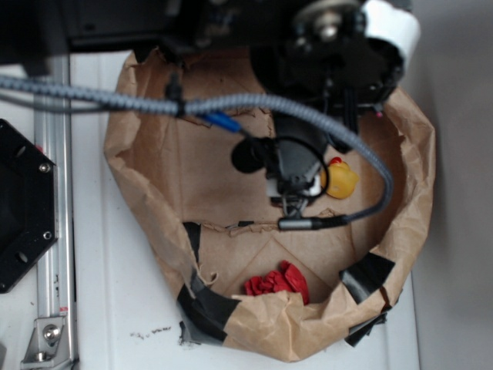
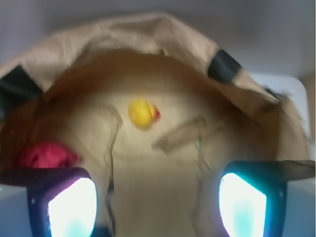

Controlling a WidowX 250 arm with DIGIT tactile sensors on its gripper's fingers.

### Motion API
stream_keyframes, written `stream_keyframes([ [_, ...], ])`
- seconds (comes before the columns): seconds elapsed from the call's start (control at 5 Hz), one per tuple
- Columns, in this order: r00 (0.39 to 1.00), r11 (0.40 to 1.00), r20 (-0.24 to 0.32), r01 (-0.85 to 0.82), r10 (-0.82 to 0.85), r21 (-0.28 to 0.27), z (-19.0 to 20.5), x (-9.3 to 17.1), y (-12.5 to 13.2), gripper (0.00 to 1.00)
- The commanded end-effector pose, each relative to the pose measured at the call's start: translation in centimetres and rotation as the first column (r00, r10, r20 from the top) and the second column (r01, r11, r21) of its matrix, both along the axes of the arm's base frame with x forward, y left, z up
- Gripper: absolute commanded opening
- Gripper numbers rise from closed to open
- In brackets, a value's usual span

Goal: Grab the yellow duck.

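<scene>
Small glossy yellow toy duck (image 2: 141, 113), upper centre of the wrist view on the crumpled brown paper bag floor (image 2: 148, 163), ahead of the empty, spread-open claw (image 2: 157, 205).

Crumpled brown paper bag walls (image 2: 148, 34) ring floor; brown paper flap (image 2: 185, 134) near small yellow duck (image 2: 141, 112); red cloth wad (image 2: 44, 154) well apart

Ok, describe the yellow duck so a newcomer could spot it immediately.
Look inside the crumpled brown paper bag with black tape patches. On its floor, beyond the open hand, sits the yellow duck, between the red cloth wad and the brown paper flap. It alone is small, rounded, glossy yellow, with a red-orange patch.
</scene>
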State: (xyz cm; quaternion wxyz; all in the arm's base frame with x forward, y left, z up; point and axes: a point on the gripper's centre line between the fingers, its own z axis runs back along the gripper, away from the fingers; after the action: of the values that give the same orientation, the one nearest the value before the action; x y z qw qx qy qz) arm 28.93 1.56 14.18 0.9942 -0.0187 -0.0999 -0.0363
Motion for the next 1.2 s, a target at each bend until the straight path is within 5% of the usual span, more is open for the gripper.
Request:
stream_keyframes([
  [0.0,0.997,0.993,-0.035,0.069,-0.065,0.094,-4.4,1.3,-1.5,1.00],
  [1.0,0.996,0.993,-0.018,0.088,-0.086,0.081,-6.1,2.3,-0.9,1.00],
])
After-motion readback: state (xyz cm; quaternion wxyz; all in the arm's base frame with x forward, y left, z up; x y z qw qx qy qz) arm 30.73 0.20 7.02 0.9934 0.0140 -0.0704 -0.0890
